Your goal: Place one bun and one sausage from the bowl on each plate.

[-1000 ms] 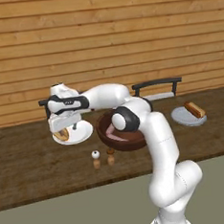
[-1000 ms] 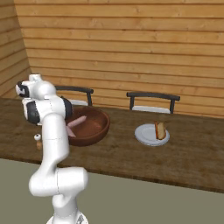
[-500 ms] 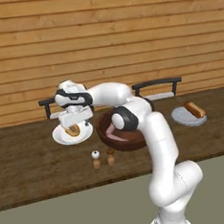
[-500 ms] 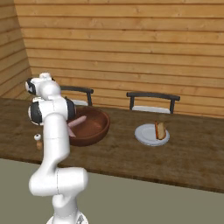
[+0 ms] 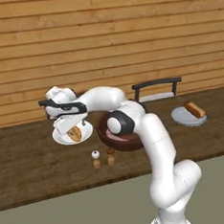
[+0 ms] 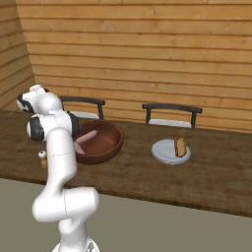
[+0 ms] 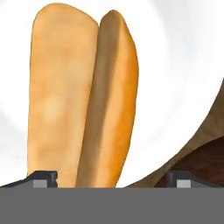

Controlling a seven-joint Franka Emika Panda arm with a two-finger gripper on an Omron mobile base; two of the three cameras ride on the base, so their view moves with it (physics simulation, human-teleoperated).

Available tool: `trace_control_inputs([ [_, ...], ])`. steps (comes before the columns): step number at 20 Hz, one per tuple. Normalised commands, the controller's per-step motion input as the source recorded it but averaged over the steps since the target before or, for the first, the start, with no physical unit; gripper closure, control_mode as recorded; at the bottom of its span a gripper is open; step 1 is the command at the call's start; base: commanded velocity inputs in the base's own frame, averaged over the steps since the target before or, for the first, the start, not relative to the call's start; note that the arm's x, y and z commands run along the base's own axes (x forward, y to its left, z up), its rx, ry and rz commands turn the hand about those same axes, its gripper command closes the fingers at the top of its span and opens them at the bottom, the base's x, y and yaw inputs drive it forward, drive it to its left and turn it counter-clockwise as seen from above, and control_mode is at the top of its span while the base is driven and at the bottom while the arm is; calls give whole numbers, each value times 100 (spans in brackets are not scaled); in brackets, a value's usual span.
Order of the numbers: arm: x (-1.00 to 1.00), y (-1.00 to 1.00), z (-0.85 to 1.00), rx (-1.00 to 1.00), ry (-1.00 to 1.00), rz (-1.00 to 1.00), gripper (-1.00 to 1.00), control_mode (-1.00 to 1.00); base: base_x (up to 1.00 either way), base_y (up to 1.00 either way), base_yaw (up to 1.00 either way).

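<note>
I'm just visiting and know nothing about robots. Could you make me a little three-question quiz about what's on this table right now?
1. True or false: the bun under the tool lies on the near plate.
2. What pink food is left in the bowl?
A. two sausages
B. a tomato
C. a slice of ham
3. Fill in: the far plate already carries a bun with no ____ in it.

Key: 1. True; the hand view shows the bun on the white plate between the wide-apart fingertips. 2. A; both sausages lie in the bowl. 3. sausage; the empty bun sits on that plate.
</note>
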Motion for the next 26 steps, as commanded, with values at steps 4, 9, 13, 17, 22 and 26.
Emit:
trace_control_inputs([
  [4,0,22,24,-23,-1,5,-100,-100,0,0,0],
  [9,-11,-29,85,0,-8,0,-100,-100,0,0,0],
  [13,-100,-100,6,32,-27,0,-100,-100,0,0,0],
  [17,-100,-100,0,28,-34,2,-100,-100,0,0,0],
  [22,-91,-100,48,26,-31,1,-100,-100,0,0,0],
  [26,-6,-100,17,24,1,5,-100,-100,0,0,0],
])
